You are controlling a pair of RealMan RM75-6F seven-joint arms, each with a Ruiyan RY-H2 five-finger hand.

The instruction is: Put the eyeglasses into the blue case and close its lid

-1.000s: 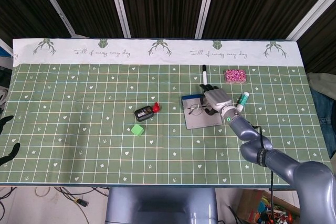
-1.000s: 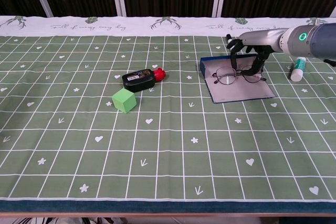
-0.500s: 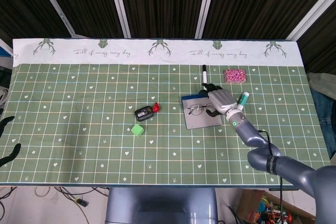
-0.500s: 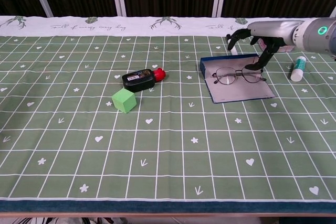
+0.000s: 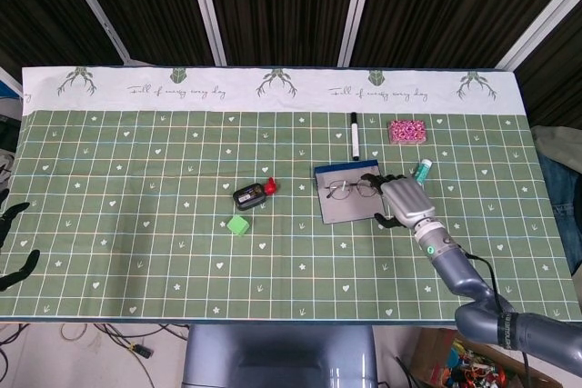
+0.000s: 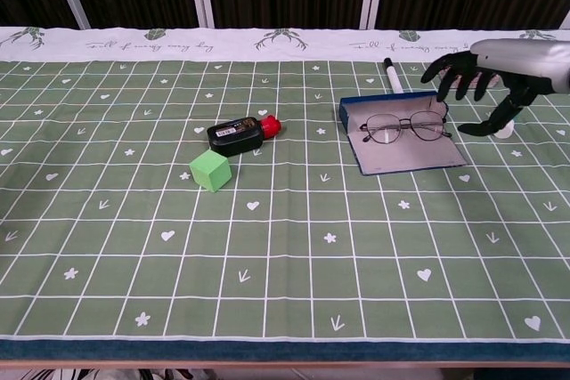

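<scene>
Your right hand [image 6: 485,86] hangs at the right edge of the chest view with its fingers spread and curved, holding nothing, just to the right of the blue case [image 6: 401,135] and raised a little off the counter [image 6: 267,246]. In the head view it sits right of centre, palm turned down and toward the case, the silver arm running off to the lower right corner.

The eyeglasses [image 6: 403,126] already lie on the open case, lenses side by side across its upper half, close under the raised blue wall at the far edge. I judge the first half of the task done or nearly so (I cannot tell whether the temples are folded, or whether the frame is settled fully inside the tray). What is left is the lid: the case lies open and flat, so you have yet to catch it and fold it over the glasses.

Your left hand [image 5: 14,243] shows only as dark fingers at the lower left edge of the head view, well apart from everything; whether they are spread or curled I cannot tell.

A capped marker [image 6: 392,76] lies just beyond the case, near your fingers' path.
</scene>
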